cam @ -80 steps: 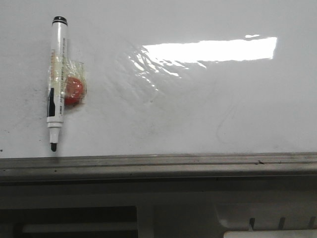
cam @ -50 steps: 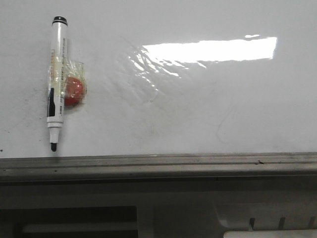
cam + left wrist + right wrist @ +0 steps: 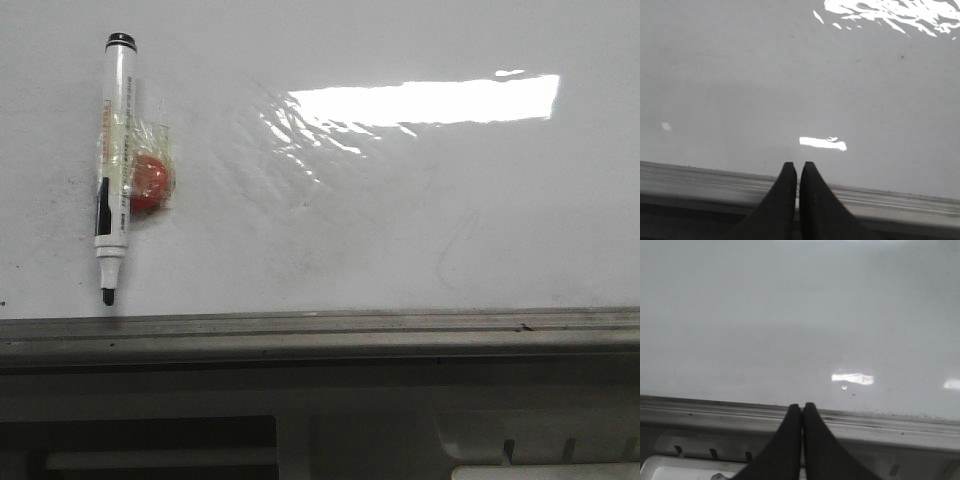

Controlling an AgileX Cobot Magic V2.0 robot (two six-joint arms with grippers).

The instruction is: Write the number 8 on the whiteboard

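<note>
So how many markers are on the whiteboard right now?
1. The marker sits at the whiteboard's left side, upright with its tip down, taped beside a red magnet.

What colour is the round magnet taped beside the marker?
Red magnet, clearest in the front view.

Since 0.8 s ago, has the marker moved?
No. The marker keeps its place, tip just above the rail, beside the red magnet.
</note>
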